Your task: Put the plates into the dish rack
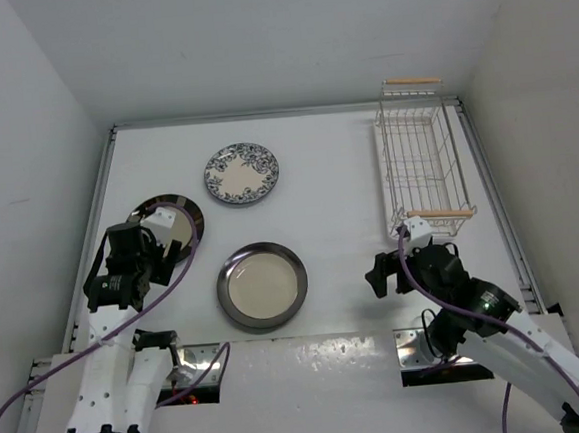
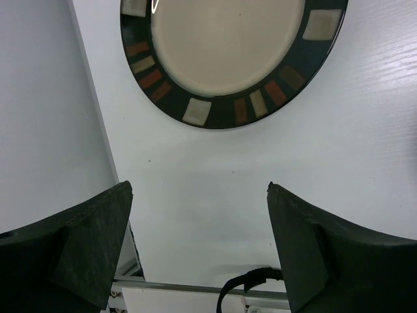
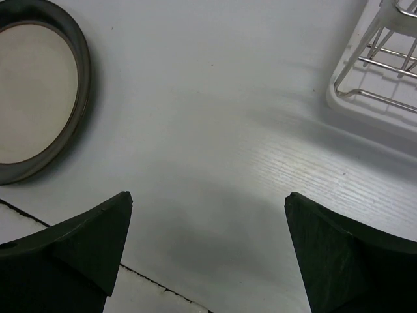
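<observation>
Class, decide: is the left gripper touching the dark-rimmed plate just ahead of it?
Apart. The left wrist view shows bare table between the left gripper and the plate.

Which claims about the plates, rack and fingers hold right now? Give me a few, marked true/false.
1. The dish rack holds no plates. True.
2. The blue floral plate is the plate nearest the right gripper. False: the plain dark-rimmed plate lies nearer.
3. The left gripper is open, with nothing between its fingers. True.
4. The right gripper is shut on a plate. False: it is open and empty.
5. The plate with coloured rim blocks lies just ahead of the left gripper, untouched. True.
</observation>
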